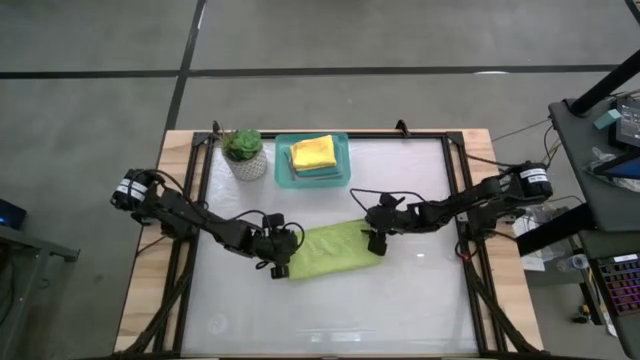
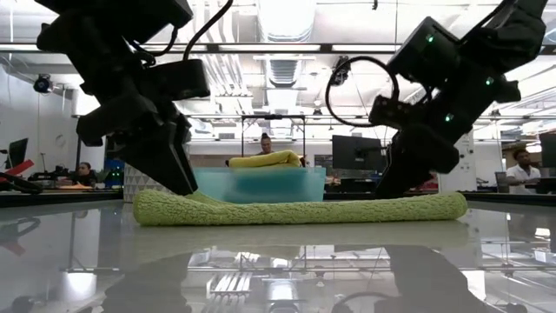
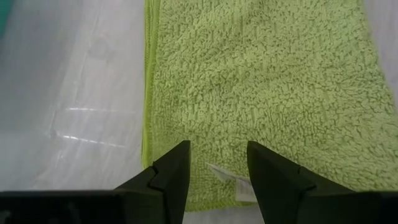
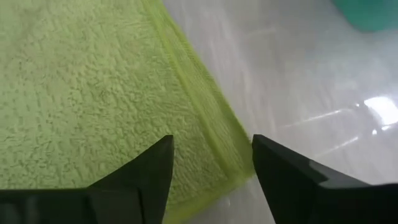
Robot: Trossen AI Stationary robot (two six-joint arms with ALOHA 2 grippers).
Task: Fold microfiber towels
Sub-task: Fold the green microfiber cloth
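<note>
From the high view you look straight down on the whole table (image 1: pixel 420 300), left arm on the picture's left, right arm on its right. The low view puts you at tabletop height, looking level across the glossy surface into the room behind. Each wrist view sits very close, facing down past its own dark fingers (image 3: pixel 171 174) onto the lime green towel (image 1: pixel 335 250). All four views share that towel; the high and low views also share the teal tray (image 1: pixel 345 175) behind it.
</note>
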